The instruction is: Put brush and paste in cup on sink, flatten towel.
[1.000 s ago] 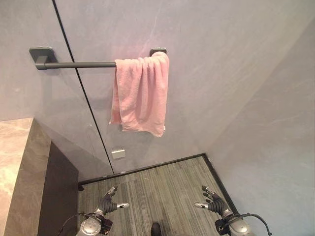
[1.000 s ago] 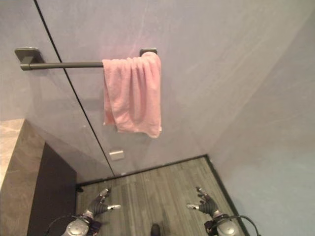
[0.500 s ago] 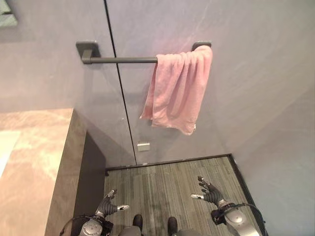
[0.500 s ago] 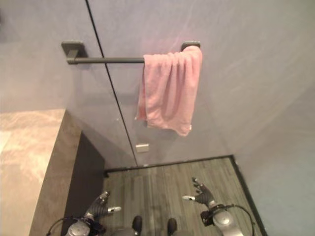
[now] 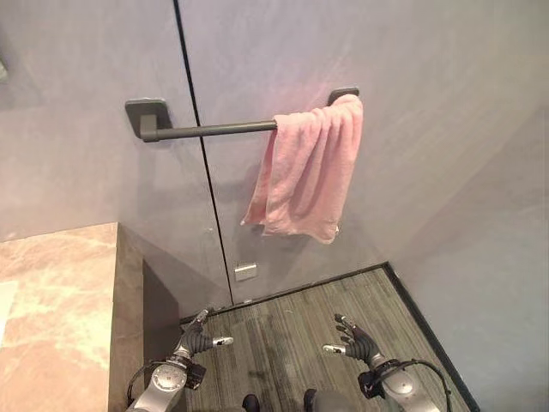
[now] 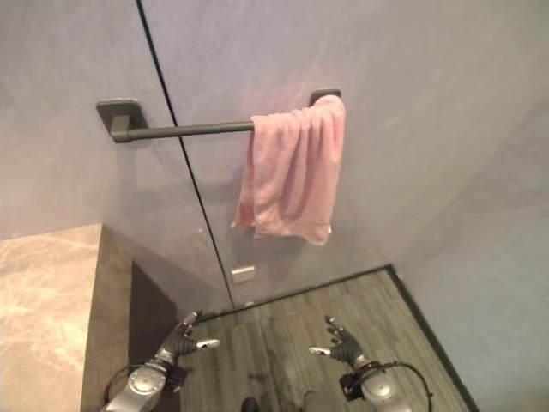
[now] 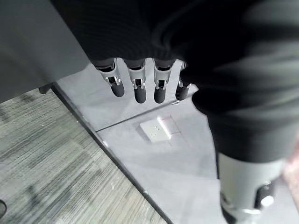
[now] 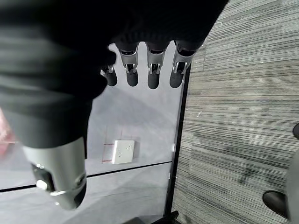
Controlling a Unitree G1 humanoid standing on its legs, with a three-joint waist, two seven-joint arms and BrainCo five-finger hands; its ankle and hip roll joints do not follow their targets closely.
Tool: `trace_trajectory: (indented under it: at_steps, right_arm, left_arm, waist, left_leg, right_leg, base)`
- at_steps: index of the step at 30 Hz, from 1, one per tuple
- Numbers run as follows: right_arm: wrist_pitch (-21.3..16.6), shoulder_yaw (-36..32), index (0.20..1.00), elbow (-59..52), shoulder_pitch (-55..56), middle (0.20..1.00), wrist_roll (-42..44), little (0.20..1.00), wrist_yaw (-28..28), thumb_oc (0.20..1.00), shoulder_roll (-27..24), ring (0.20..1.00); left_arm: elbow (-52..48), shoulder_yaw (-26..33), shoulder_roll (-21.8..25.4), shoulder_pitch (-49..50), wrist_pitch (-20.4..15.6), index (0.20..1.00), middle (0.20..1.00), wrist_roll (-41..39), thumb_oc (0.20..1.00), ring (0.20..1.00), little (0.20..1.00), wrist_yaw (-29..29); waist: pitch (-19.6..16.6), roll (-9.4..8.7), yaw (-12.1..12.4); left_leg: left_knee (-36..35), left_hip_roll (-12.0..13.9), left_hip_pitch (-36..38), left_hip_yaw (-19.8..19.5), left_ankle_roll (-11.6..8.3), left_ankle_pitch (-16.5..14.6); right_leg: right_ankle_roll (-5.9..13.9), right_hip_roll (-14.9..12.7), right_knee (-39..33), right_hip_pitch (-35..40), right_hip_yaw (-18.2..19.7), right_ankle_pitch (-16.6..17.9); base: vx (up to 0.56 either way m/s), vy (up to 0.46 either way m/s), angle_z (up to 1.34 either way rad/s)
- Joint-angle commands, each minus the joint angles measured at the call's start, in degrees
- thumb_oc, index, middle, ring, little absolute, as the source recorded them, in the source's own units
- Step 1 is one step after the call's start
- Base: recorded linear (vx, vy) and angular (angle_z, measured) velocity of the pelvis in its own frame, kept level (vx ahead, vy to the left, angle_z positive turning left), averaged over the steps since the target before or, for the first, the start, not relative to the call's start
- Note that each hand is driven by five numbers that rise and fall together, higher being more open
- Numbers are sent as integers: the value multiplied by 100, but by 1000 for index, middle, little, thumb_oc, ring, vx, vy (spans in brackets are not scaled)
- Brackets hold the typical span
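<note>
I see the pink towel hanging bunched at the right end of the dark towel bar on the grey wall, against the bar's right bracket. Well below the bar, over the striped floor, my left hand and right hand both hang empty, fingers relaxed and spread, touching nothing. A small white wall plate sits low under the bar. The marble counter lies below the bar's left end.
</note>
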Motion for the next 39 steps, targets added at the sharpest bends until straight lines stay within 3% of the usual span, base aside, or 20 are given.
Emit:
trace_trajectory:
  at_steps: [1,4,5,7,11,17,21,22,23,24,27,34,39]
  right_arm:
    - [-226,-204,1000,-389,10,1000,148,1000,-37,1000,-159,1000]
    - [-227,-257,1000,-369,-32,1000,210,1000,-72,1000,-191,1000]
    - [-216,-262,1000,-368,-61,1000,226,1000,-85,1000,-187,1000]
    - [-201,-259,1000,-448,-69,1000,218,1000,-80,1000,-213,1000]
    - [-168,-266,1000,-412,-41,1000,228,1000,-47,1000,-240,1000]
    - [-173,-295,1000,-629,12,1000,140,1000,-12,1000,-405,1000]
    - [-225,-363,1000,-849,49,1000,208,1000,-16,1000,-489,1000]
    - [-243,-375,1000,-860,55,1000,257,1000,-35,1000,-496,1000]
    - [-247,-447,1000,-825,96,1000,272,1000,-115,1000,-499,1000]
    - [-243,-468,1000,-810,92,1000,289,1000,-145,1000,-514,1000]
    - [-234,-476,1000,-741,-15,1000,291,1000,-167,1000,-596,1000]
    - [-217,-616,1000,-638,-154,1000,609,1000,28,1000,-544,1000]
    - [-228,-731,1000,-754,-170,1000,950,1000,208,1000,-599,1000]
  left_arm:
    - [-224,97,514,49,-205,1000,1000,178,1000,1000,1000,2]
    - [-191,139,482,15,-199,1000,1000,112,1000,1000,1000,39]
    - [-177,203,450,-16,-197,1000,1000,65,1000,1000,1000,77]
    - [-200,251,433,-17,-193,1000,1000,28,1000,1000,1000,116]
    - [-89,257,378,-32,-183,1000,1000,56,1000,1000,1000,112]
    - [-132,362,358,47,-157,1000,1000,-58,1000,1000,1000,139]
    - [-203,324,376,10,-161,1000,1000,-20,1000,1000,1000,128]
    - [-213,283,390,-16,-154,1000,1000,-13,1000,1000,1000,151]
    - [-218,171,411,-115,-162,1000,1000,3,1000,1000,1000,139]
    - [-223,123,416,-149,-184,1000,1000,11,1000,1000,1000,145]
    - [-289,101,477,-121,-208,1000,1000,32,1000,1000,1000,203]
    - [-655,438,729,382,-249,1000,1000,55,1000,1000,1000,15]
    - [-974,628,1065,616,-287,1000,1000,106,1000,1000,1000,-140]
  waist:
    - [-142,-73,20]
    - [-95,-115,-29]
    - [-37,-193,-36]
    - [-6,-236,-64]
    - [-93,-333,-35]
    - [-317,-275,-34]
    - [-279,-255,-56]
    - [-253,-250,-60]
    - [-257,-293,-121]
    - [-245,-327,-84]
    - [-194,-305,62]
    - [-320,-171,160]
    - [-332,-163,242]
  left_leg:
    - [230,49,-16,-258,-393,80]
    - [155,78,158,-399,-436,5]
    - [177,82,298,-465,-479,-65]
    - [195,95,387,-542,-497,-131]
    - [208,165,517,-655,-572,-202]
    - [101,642,776,-972,-857,-15]
    - [534,699,548,-1042,-1019,195]
    - [624,683,476,-1007,-1045,293]
    - [-5,1074,159,-408,-1077,415]
    - [-156,1128,-22,-363,-1101,424]
    - [-47,1052,-387,-677,-1160,492]
    - [-300,883,-22,-436,-990,308]
    - [-602,866,162,-371,-947,376]
  right_leg:
    - [101,102,-823,130,-324,586]
    - [193,120,-1523,-111,-358,774]
    - [270,31,-1838,-243,-456,1047]
    - [286,42,-1869,-253,-477,1139]
    - [222,139,-1888,-32,-343,1030]
    - [23,372,-1623,88,-649,596]
    - [-96,435,-1615,197,-745,432]
    - [-112,435,-1622,219,-773,423]
    - [-28,221,-1736,316,-930,374]
    - [1,136,-1804,369,-913,398]
    - [54,3,-1790,438,-722,447]
    - [185,-188,-2023,519,-400,665]
    - [270,-291,-2177,577,-427,739]
  base:
    - [107,-23,5]
    - [179,-78,6]
    - [240,-120,28]
    - [214,-113,26]
    - [172,-96,64]
    - [255,-150,21]
    - [143,-96,29]
    - [24,63,34]
    - [33,92,49]
    - [42,129,87]
    - [65,117,50]
    - [25,154,-64]
    - [-13,69,-19]
